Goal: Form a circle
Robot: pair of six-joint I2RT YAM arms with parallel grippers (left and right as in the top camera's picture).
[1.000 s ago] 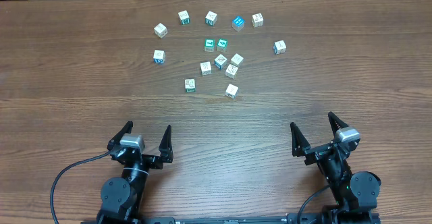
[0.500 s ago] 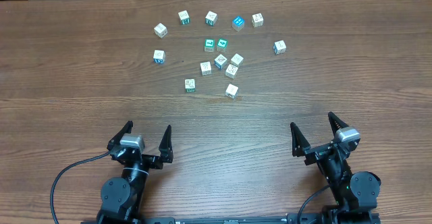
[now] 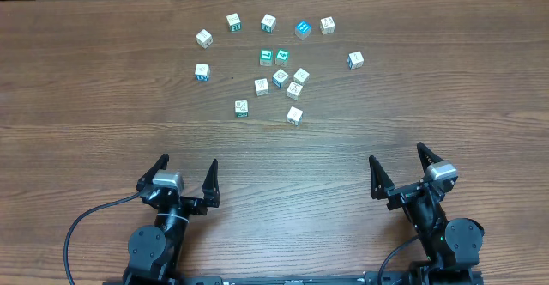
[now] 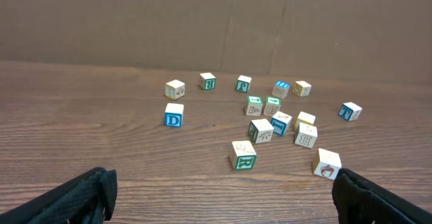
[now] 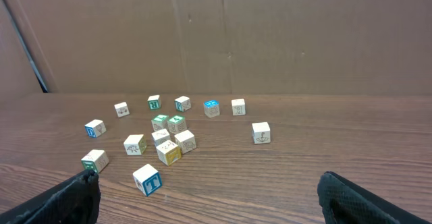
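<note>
Several small cubes, white, pale wood and teal with printed marks, are the circle's pieces and lie loosely scattered at the far middle of the table. A curved row runs along the far side, from a white cube (image 3: 203, 38) to a teal one (image 3: 302, 29). A tighter knot sits round two teal cubes (image 3: 267, 57). The nearest cube (image 3: 294, 115) (image 4: 327, 163) lies well ahead of both grippers. My left gripper (image 3: 188, 163) (image 4: 223, 204) and right gripper (image 3: 396, 156) (image 5: 209, 200) stand open near the front edge, holding nothing. A blue T cube (image 5: 147, 179) lies closest in the right wrist view.
A brown cardboard wall (image 4: 202, 21) stands behind the cubes. A black cable (image 3: 86, 221) loops out at the left arm's base. Bare wooden table (image 3: 446, 87) stretches between the grippers and the cubes.
</note>
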